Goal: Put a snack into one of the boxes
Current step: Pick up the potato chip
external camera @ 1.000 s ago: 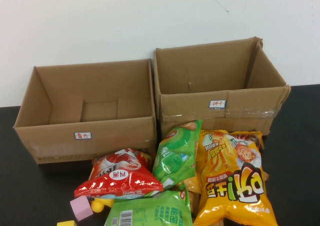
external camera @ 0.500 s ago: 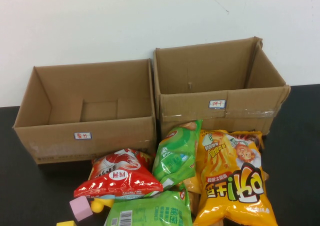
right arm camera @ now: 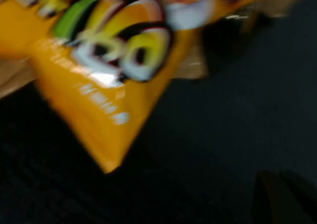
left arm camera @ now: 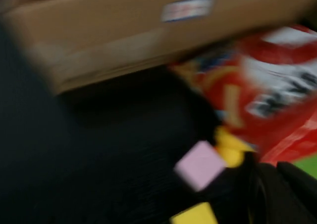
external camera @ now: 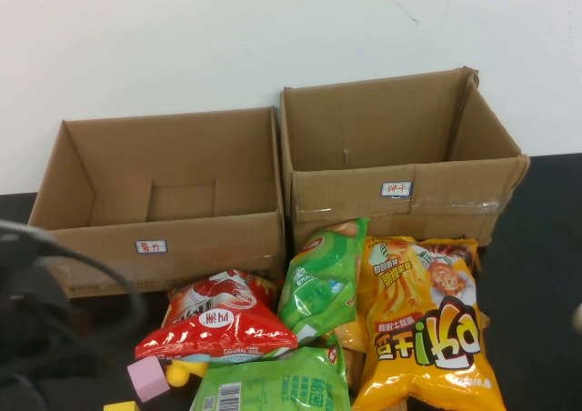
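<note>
Two open cardboard boxes sit along the back of the high view: left box (external camera: 155, 206), right box (external camera: 400, 156), both with nothing inside that we can see. Snacks are piled on the black counter (external camera: 536, 275) in front of them: red bag (external camera: 218, 325), green bag (external camera: 323, 284), big yellow bag (external camera: 426, 325), another green bag (external camera: 273, 388) at the bottom edge.

Left arm (external camera: 45, 320) shows as a dark blur at the lower left of the high view. Left gripper (left arm camera: 277, 194) sits in the lower right of its wrist view, fingers clenched, holding nothing. Right gripper (right arm camera: 282, 196) is in the lower right of its own view, fingers clenched too, empty, beside the yellow bag.

We judge the red bag the left arm's nearest snack; it lies just to the frame-right of that arm, long axis roughly across the frame. No snack grasped yet.
</note>
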Controlling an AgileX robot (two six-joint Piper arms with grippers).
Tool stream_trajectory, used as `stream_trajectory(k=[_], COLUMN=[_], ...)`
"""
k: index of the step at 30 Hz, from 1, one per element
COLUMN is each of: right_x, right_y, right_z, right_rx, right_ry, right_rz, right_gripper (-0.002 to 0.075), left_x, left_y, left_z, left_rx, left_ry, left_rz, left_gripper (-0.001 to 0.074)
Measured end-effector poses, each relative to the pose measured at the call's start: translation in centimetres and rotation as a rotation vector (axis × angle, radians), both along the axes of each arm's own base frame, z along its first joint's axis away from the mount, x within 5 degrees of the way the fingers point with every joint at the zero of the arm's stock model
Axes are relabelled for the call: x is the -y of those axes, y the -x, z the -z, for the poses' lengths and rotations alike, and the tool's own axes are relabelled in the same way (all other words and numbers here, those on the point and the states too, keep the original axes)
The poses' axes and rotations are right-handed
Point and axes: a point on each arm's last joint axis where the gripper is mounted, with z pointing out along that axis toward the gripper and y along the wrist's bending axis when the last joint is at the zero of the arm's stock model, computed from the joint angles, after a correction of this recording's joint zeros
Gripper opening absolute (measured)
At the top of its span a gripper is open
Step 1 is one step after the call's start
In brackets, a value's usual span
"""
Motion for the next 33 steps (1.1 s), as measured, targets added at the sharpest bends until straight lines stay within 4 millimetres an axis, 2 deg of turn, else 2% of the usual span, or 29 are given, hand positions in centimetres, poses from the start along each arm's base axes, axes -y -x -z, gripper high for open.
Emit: stream_trajectory(k=[3,6,7,9,10,13,20,26,29,33], right_x=[-1.1,-1.6,-1.9,-1.9,-1.9,-1.9,-1.9,-1.9,-1.9,-1.9], right_y=[0.0,0.1,0.1,0.2,0.2,0.2,0.1,0.1,0.1,0.1], right_z=[0.7,0.9,0.9,0.9,0.9,0.9,0.8,0.8,0.8,0.8], right_rx=[-0.032,-0.038,-0.037,-0.037,-0.037,-0.037,-0.035,-0.035,-0.035,-0.035], right_ry=[0.021,0.029,0.030,0.031,0.031,0.031,0.031,0.031,0.031,0.031], right_rz=[-0.070,-0.108,-0.121,-0.124,-0.124,-0.124,-0.124,-0.124,-0.124,-0.124], right_gripper=[-0.0001,-0.0001,-0.0001,-0.0001,-0.0001,-0.0001,-0.0001,-0.0001,-0.0001,-0.0001], left_x=[2.3,4.6,5.6,6.2,6.5,7.0,7.7,8.4,9.0,9.8], left_y=[-0.6,-0.4,-0.1,-0.1,0.0,-0.2,-1.8,-3.3,-4.3,-5.9], left_z=[-0.2,0.3,1.0,1.5,1.7,2.4,4.1,6.1,6.8,7.9], left_rx=[-0.007,-0.008,-0.022,-0.027,-0.029,-0.021,-0.008,-0.022,-0.026,-0.067], left_ry=[-0.064,-0.172,-0.259,-0.329,-0.365,-0.460,-0.603,-0.643,-0.650,-0.651], left_rz=[0.179,0.371,0.476,0.539,0.565,0.620,0.668,0.684,0.686,0.660], left_gripper=[0.0013,0.0132,0.0296,0.0479,0.0552,0.0652,0.0681,0.0680,0.0661,0.0597])
